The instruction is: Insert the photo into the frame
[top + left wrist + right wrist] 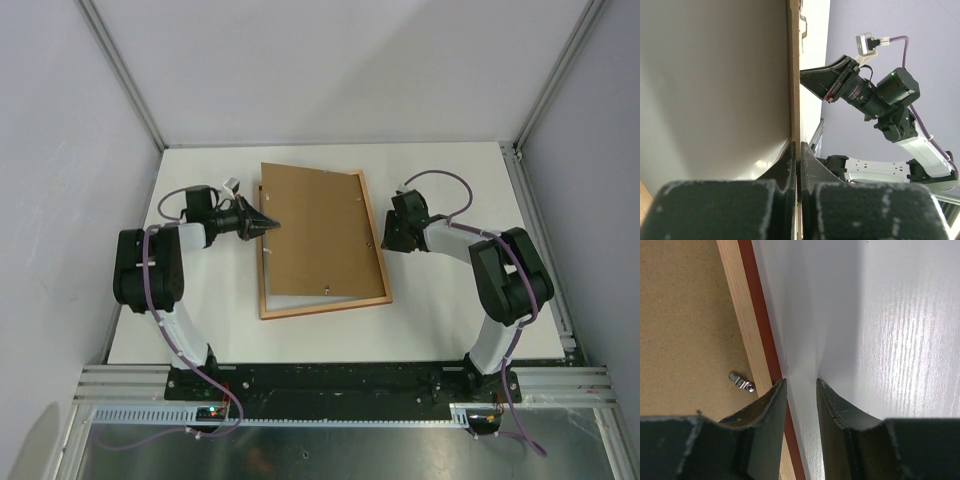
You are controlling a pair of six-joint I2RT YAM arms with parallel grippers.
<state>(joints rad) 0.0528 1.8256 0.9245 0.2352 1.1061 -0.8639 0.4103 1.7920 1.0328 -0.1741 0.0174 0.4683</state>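
Note:
The frame (325,306) lies back-up at mid-table, with the plain brown backing board (315,230) in it. The board's left side looks raised. My left gripper (272,225) is shut on the board's thin left edge (794,75); the wrist view (798,147) shows the brown edge between the closed fingers. My right gripper (385,243) is mostly closed and empty, with its tips (801,381) on the white table just beside the frame's right rail (737,300). A white strip (330,288) shows below the board. The photo's printed face is hidden.
A small metal turn clip (741,382) sits on the backing board (680,315) near the right rail. The white table (900,340) is bounded by grey walls at the back and sides. The right arm (875,95) shows in the left wrist view.

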